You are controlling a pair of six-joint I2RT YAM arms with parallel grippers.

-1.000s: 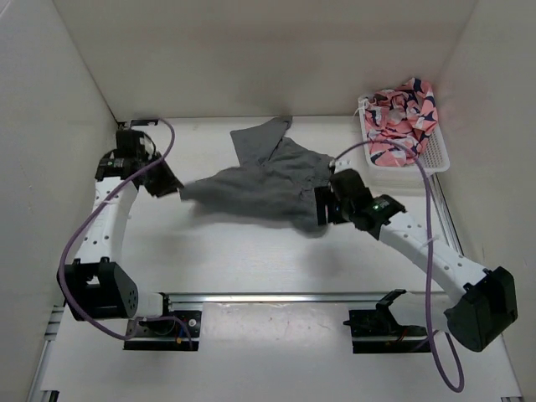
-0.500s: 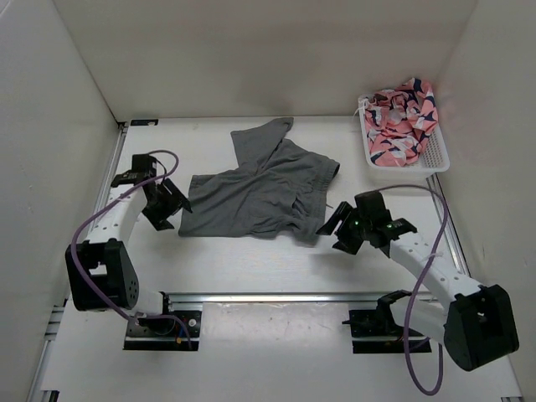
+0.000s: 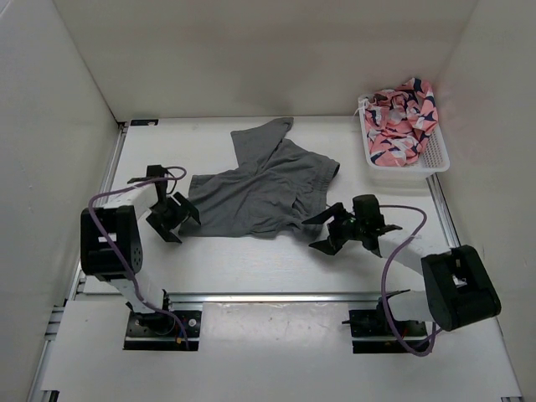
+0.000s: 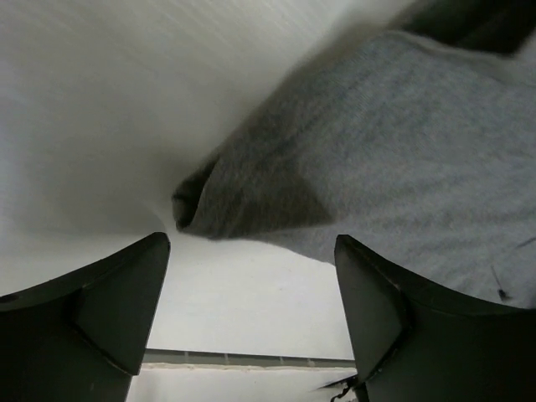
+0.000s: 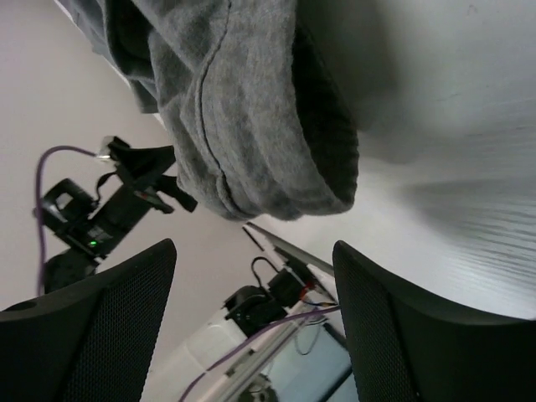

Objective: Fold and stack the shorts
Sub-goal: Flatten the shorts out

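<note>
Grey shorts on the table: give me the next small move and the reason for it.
Probably ease the left pincer forward and shut it on the nearest corner of the soft grey fabric shorts. Both it and the right pincer stand open and hold nothing. The shorts lie rumpled and unfolded, one leg askew, and that corner sits just ahead of the left fingers.

The shorts (image 3: 260, 188), a second ago stretched and raised between the two grippers, now lie released and flat on the table (image 3: 251, 260), their left edge settled nearer. The left gripper (image 3: 177, 219) has let go, opened wide and drawn back near and right. The right gripper (image 3: 311, 233) has released, widened and withdrawn nearward off the right hem.
</note>
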